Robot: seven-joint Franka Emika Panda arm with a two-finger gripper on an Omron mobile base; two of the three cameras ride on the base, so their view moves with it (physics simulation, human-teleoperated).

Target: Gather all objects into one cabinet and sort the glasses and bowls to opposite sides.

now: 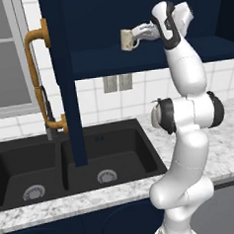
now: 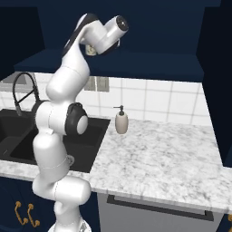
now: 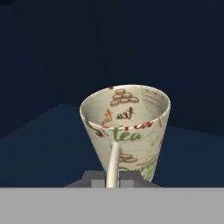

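Raised high into the open dark-blue cabinet (image 1: 134,56), with the tool (image 1: 135,37) clenched on the loop handle of the cream mug (image 1: 128,39). Mug held just above the cabinet's shelf, near its left part, beside the open cabinet door (image 1: 67,78) with its brass handle (image 1: 36,70); touching the shelf or not, cannot tell. In the hand view, mug (image 3: 127,131) seen from its handle side, mouth open toward the camera, printed with "tea" lettering and small brown shapes, handle running down between the two dark tips of the tool (image 3: 113,179). Dark shelf floor and back wall of the cabinet behind it.

From the right, tool and mug mostly hidden behind the wrist, only a sliver of cream (image 2: 90,49) peeking out below it.

Below, a black double sink (image 1: 67,162) set in the marble table (image 2: 158,158), with a dark faucet (image 2: 22,90) arched over it. White soap bottle (image 2: 121,121) standing on the table near the tiled wall, well apart from the mug.
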